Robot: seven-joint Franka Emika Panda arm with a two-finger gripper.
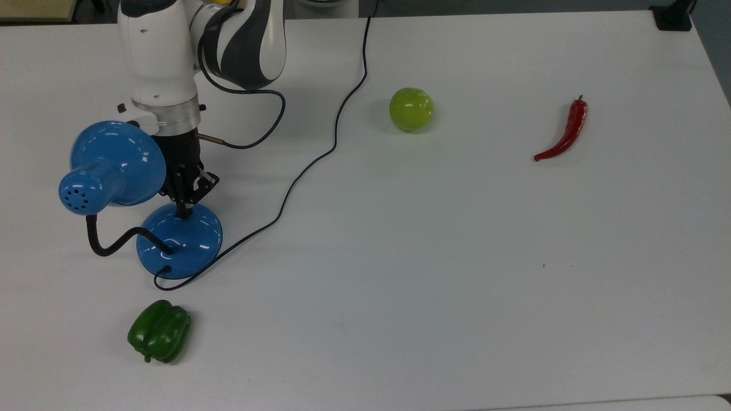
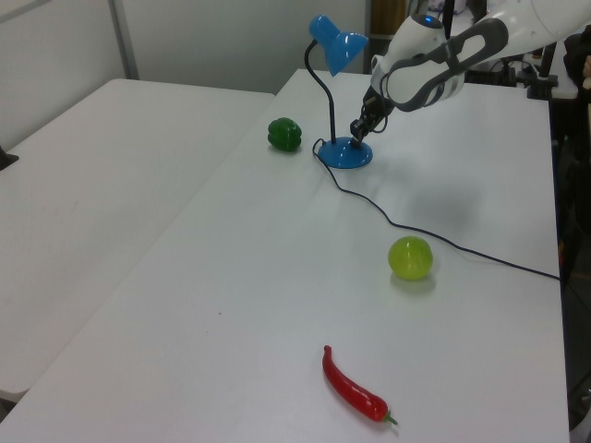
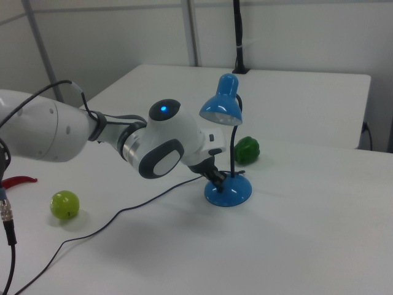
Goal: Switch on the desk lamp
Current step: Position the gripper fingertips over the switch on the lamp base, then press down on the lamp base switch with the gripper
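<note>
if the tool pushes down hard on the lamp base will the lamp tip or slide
The desk lamp probably won't tip: its domed base is wide and sits flat on the table. It may slide, since base and tabletop both look smooth. The shade sits high on a bendy gooseneck, so it would likely wobble under the tool.

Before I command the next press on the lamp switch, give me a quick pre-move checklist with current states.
1. Gripper tip over the desk lamp base: ok.
2. Tip actually on the switch: cannot tell.
3. Lamp lit: not ok, the shade looks unlit in the right view.
4. Lamp standing upright on its base: ok.
5. Cord out from under the gripper: ok, it trails off to the top view's right.
6. Green pepper and green apple apart from the lamp: ok.
</note>
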